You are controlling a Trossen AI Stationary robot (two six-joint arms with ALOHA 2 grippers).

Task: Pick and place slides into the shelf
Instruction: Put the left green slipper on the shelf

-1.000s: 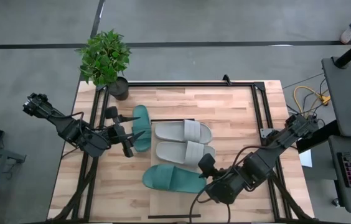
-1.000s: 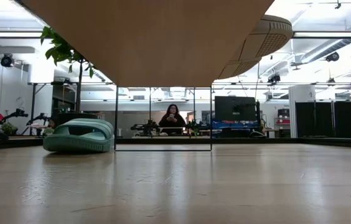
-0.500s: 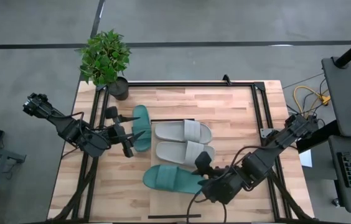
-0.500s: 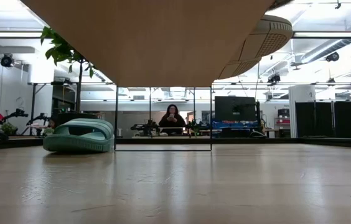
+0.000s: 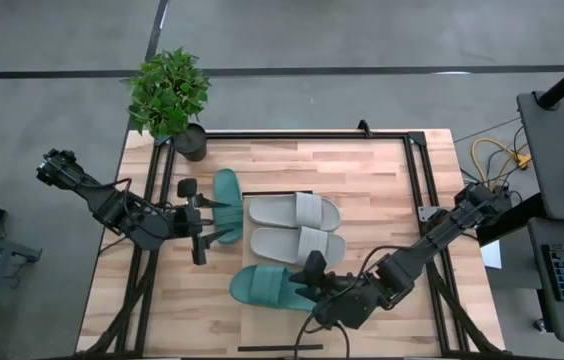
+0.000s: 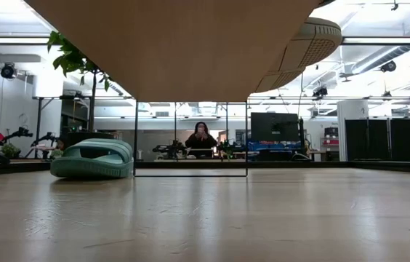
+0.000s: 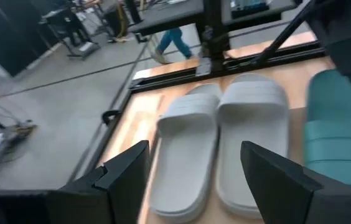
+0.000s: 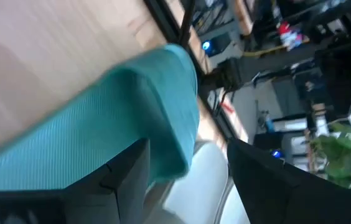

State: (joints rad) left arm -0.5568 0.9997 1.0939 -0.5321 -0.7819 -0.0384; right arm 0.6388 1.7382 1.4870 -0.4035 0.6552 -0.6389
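Right gripper [image 5: 307,280] has advanced, apparently touching the near teal slide [image 5: 270,288].

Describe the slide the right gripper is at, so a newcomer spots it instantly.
Start at the butcher-block table and find the two grey slides lying side by side mid-table. Nearest the front edge, below them, lies a teal slide, with the open right gripper at its end. The other teal slide sits by the left gripper.

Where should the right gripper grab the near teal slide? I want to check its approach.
Probably the strap end of the near teal slide: the right gripper, open, is already beside it, and the raised strap gives the fingers an edge, unlike the flat sole.
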